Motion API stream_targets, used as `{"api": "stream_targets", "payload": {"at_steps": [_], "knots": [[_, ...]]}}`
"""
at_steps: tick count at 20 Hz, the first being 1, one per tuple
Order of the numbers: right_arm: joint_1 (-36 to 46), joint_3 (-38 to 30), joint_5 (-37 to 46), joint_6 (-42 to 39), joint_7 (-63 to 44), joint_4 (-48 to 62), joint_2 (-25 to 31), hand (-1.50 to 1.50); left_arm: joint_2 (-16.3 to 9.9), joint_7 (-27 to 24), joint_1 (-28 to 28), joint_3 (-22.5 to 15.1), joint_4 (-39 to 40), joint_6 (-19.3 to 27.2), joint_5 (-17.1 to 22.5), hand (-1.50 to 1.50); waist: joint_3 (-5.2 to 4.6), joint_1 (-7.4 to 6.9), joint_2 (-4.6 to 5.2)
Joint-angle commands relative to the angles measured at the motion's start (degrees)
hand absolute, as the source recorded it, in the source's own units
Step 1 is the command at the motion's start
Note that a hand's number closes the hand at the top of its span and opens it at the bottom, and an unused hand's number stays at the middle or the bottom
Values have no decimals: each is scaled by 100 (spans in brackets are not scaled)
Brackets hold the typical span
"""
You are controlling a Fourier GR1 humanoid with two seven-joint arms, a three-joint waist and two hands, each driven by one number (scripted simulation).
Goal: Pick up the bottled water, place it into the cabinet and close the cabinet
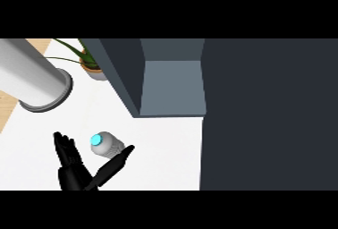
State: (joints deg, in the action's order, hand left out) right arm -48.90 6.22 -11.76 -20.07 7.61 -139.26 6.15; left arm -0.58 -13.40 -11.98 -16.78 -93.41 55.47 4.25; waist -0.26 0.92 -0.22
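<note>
Head view is all we've got, so: the bottled water [105,144] stands upright on the white counter [158,152], blue cap facing up at the camera, sitting right in the gap between the thumb and the fingers of the one black hand [74,167] showing at lower left. By its side of the view I'd call it the left hand, though no forearm shows to confirm. Fingers are straight and spread, thumb splayed out the other way, so it's bracketing the bottle, not clamped on it yet; looks set up that way for a side grasp. Cabinet [170,85] is up ahead, open, its grey shelf visible, with the dark door [271,112] swung out at right. Potted plant [91,62] and a big grey cylinder [33,74] sit off to the upper left, out of the way.
</note>
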Motion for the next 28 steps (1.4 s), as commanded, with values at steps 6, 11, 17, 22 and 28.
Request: {"api": "stream_targets", "payload": {"at_steps": [6, 11, 17, 22, 28], "knots": [[-475, -102, -101, -116, -34, -818, 111, -150, 57, -2148, 349, 1224, 1914, -1359, 1886, -150, 1, 1, 19], [-429, 69, -69, -79, 53, -607, 1, -150, 57, -3043, 137, 1110, 2588, -2693, 2581, -150, 10, -32, 16], [-648, 103, -23, -145, 57, -782, 54, -150, 57, -3892, 1416, 1196, 4395, -3155, 3385, -150, 4, 37, 41], [-735, -271, -504, -242, 117, -939, 198, -150, 57, -4789, 1616, 1267, 5011, -3360, 4062, 150, 9, 32, 32], [-1042, 257, -3, -290, 220, -919, 34, -150, 58, -5084, 1987, 1513, 5722, -4140, 4359, 150, 10, 59, 24]]}}
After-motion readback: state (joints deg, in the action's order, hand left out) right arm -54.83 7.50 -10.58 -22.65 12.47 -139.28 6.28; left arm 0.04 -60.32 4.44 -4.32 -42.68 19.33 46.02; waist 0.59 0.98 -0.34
